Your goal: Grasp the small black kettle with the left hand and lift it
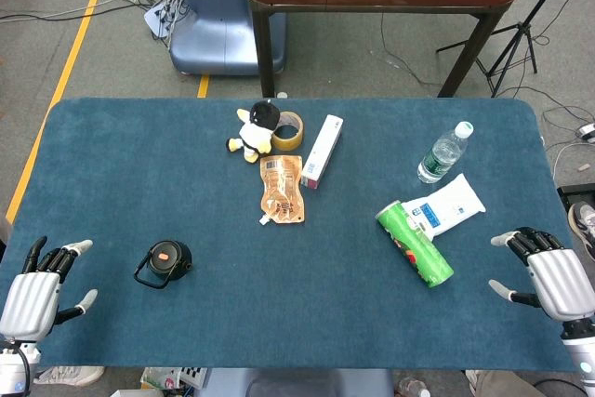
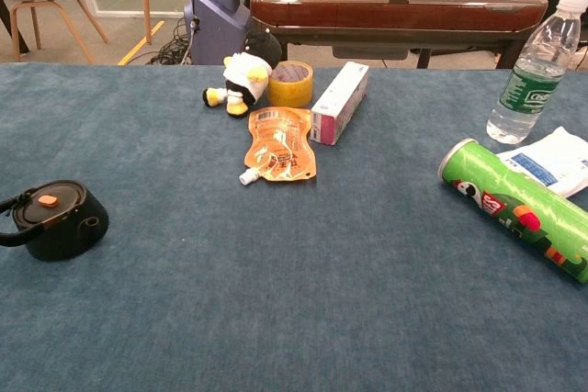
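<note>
My left robot hand [image 1: 33, 290] hovers released at the tabletop's [image 1: 139, 183] eight o'clock corner, fingers spread, well apart from the small black kettle [image 1: 164, 263]. The kettle stands upright at my nine o'clock side, just right of that hand, its orange-buttoned lid up. From the head view its handle loop points toward seven o'clock, giving the kettle a long axis from one to seven. The chest view shows the kettle [image 2: 55, 219] side-on, handle jutting to the left edge, but shows neither hand. My right robot hand [image 1: 550, 276], seen only from the head view, hovers released at four o'clock, beside a green chip can [image 1: 415, 244] and a white wipes pack [image 1: 449, 206].
</note>
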`<move>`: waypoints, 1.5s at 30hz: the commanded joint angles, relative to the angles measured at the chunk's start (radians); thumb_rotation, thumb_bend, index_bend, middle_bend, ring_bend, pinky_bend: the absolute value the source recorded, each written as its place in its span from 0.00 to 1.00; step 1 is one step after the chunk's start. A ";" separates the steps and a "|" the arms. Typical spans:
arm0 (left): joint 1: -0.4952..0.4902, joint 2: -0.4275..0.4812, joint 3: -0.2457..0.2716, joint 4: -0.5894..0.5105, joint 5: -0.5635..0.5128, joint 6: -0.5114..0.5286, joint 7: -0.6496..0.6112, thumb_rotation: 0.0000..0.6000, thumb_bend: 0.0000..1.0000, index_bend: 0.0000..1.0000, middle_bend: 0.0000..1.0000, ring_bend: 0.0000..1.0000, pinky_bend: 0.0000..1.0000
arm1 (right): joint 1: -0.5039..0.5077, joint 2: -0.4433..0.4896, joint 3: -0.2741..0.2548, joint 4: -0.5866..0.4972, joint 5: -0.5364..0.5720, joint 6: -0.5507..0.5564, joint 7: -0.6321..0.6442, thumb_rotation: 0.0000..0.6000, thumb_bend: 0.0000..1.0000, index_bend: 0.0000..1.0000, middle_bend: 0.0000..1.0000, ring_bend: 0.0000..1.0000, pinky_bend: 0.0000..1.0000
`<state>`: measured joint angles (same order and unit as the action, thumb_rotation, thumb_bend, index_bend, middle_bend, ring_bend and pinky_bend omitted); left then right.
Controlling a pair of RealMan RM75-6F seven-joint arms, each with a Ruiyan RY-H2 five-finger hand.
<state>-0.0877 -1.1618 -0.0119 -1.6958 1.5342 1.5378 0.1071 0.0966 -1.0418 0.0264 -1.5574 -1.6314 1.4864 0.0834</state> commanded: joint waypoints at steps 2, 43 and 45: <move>0.000 0.004 0.000 -0.003 -0.001 -0.006 -0.001 1.00 0.21 0.21 0.23 0.22 0.00 | 0.000 -0.002 0.002 0.001 0.001 0.007 0.005 1.00 0.13 0.35 0.37 0.24 0.28; -0.270 0.084 0.035 -0.044 0.121 -0.392 0.135 1.00 0.21 0.42 0.39 0.30 0.00 | 0.004 0.046 0.061 -0.020 0.082 0.036 -0.009 1.00 0.12 0.35 0.37 0.24 0.28; -0.272 0.079 0.038 -0.048 0.111 -0.403 0.158 1.00 0.21 0.42 0.39 0.30 0.00 | 0.003 0.044 0.064 -0.016 0.087 0.039 -0.008 1.00 0.12 0.35 0.37 0.24 0.28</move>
<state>-0.3556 -1.0763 0.0233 -1.7372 1.6557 1.1459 0.2494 0.0998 -0.9970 0.0894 -1.5742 -1.5456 1.5242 0.0751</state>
